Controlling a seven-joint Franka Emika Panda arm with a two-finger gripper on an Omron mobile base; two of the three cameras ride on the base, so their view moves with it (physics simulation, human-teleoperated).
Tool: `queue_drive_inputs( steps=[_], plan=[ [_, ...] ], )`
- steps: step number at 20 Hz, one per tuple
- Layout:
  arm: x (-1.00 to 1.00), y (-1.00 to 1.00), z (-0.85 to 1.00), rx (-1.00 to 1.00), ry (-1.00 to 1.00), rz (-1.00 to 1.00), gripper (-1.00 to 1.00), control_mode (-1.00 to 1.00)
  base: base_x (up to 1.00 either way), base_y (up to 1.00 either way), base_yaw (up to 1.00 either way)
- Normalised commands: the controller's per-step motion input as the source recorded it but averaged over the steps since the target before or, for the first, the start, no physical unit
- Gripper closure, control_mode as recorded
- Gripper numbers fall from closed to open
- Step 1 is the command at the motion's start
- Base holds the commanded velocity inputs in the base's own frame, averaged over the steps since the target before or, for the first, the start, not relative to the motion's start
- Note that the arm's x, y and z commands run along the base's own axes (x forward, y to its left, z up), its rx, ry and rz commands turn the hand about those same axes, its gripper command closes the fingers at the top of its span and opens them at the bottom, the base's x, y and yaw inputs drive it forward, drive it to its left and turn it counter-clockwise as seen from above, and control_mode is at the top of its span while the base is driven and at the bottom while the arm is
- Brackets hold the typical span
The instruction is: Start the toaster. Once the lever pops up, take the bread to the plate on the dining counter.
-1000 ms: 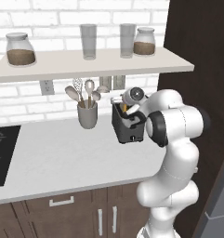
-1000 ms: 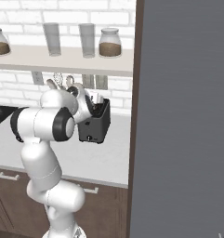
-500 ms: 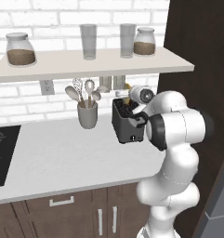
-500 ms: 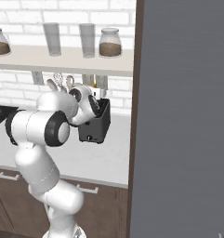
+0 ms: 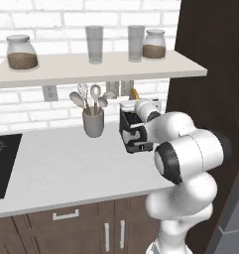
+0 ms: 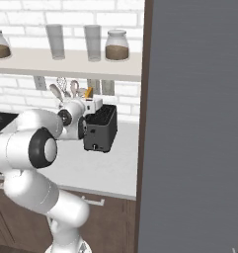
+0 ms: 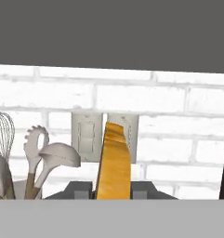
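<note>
Orange-crusted bread [image 7: 113, 162] clamped between fingers [image 7: 140, 189], now lifted above toaster [image 6: 100, 129]

A home kitchen is indicated: white brick wall, shelf [image 5: 96, 68] set with jars and glasses, pale worktop [image 5: 66, 168] over dark wood cabinets. A black cooktop [image 5: 2, 163], utensil cup [image 5: 93, 123] and toaster [image 5: 133, 131] are seen.

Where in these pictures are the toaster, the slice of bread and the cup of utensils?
toaster [image 6: 101, 129]: right base view, dark side wall.
bread [image 7: 114, 162]: hand view, orange-brown crust edge.
utensil cup [image 5: 93, 124]: left base view, grey body.
</note>
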Motion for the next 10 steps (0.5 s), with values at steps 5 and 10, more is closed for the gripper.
queue_drive_inputs(
  steps=[5,10],
  plan=[
    [-0.82,0.28,0.70,0.00,-0.01,0.00,1.00,-1.00,0.00,0.00,0.00],
    [-0.95,0.25,0.69,-0.02,0.01,0.00,1.00,-1.00,0.00,0.00,0.00]
  ],
)
